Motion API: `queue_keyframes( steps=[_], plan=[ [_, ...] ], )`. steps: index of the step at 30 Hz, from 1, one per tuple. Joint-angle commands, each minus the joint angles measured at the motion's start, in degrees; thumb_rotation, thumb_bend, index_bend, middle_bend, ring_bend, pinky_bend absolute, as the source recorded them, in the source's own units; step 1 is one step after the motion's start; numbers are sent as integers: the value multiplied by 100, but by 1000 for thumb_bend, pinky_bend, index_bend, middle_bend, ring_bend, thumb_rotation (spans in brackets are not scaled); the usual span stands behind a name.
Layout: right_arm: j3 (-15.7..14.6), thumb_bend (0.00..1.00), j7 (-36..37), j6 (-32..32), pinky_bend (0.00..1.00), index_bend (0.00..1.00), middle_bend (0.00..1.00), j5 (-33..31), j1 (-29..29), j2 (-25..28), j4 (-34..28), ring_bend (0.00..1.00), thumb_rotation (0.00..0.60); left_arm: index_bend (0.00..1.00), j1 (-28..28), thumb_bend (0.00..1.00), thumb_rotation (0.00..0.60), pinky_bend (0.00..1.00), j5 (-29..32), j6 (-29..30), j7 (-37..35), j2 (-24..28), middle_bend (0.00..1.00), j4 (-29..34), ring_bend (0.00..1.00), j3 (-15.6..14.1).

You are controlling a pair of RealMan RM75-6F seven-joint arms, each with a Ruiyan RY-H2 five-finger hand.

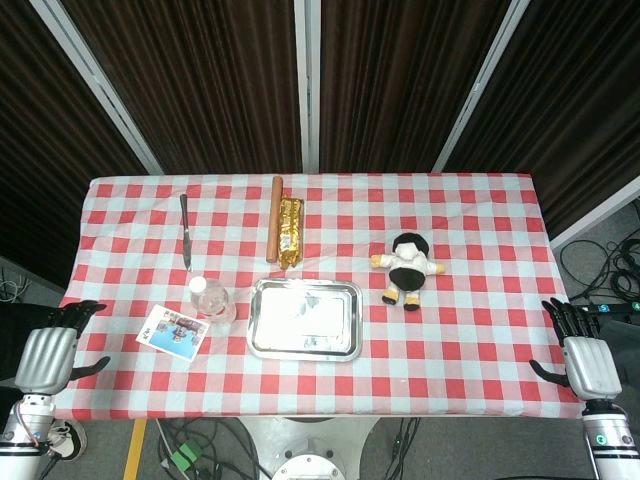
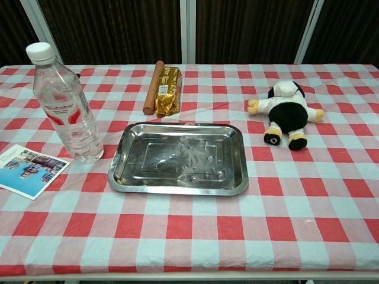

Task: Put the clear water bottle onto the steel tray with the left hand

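The clear water bottle with a white cap and red label stands upright on the checked cloth, just left of the steel tray. The tray is bare inside. My left hand hovers at the table's left edge, well left of the bottle, fingers spread and holding nothing. My right hand is at the right edge, also open with nothing in it. Neither hand shows in the chest view.
A picture card lies left of the bottle. Behind the tray are a wooden rolling pin, a gold packet and a knife. A plush toy lies right of the tray.
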State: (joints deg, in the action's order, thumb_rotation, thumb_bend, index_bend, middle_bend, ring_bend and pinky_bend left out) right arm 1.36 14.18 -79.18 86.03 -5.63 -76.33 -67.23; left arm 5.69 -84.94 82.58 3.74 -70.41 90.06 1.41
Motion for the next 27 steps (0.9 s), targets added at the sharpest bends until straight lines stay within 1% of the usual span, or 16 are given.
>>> queue_keyframes(
  steps=[1, 9, 12, 15, 17, 20, 24, 27],
  plan=[
    [0, 121, 7, 0, 0, 67, 43, -1, 2, 3, -3, 0, 600, 296, 9, 42, 600, 233, -6, -3, 2, 10, 307, 17, 220, 4],
    [13, 121, 23, -6, 0, 67, 43, -3, -5, 25, -41, 0, 600, 296, 74, 43, 600, 232, -12, -64, 56, 30, 307, 163, 220, 25],
    [32, 121, 25, 15, 0, 67, 43, -40, -8, 26, -29, 0, 600, 296, 132, 42, 600, 233, 88, -160, -109, 8, 307, 255, 220, 91],
    [37, 121, 25, 47, 0, 67, 43, -68, -11, 19, -10, 0, 600, 294, 164, 41, 600, 232, 399, -411, -781, -76, 307, 472, 220, 174],
    [36, 122, 17, 55, 0, 67, 43, -75, -9, 10, 5, 0, 600, 290, 198, 37, 600, 232, 658, -595, -1336, -176, 307, 561, 220, 288],
    [36, 121, 15, 87, 0, 67, 42, -91, -15, -3, 42, 0, 600, 278, 286, 21, 600, 232, 956, -810, -2015, -415, 303, 477, 211, 502],
    [52, 122, 17, 68, 0, 67, 43, -104, -10, -20, 73, 0, 600, 222, 439, 0, 600, 223, 1390, -1188, -2994, -815, 261, 320, 181, 832],
    [54, 121, 8, 114, 0, 67, 43, -129, -19, -36, 98, 0, 600, 209, 537, 0, 600, 221, 1544, -1400, -3349, -986, 250, 252, 175, 961]
  ],
)
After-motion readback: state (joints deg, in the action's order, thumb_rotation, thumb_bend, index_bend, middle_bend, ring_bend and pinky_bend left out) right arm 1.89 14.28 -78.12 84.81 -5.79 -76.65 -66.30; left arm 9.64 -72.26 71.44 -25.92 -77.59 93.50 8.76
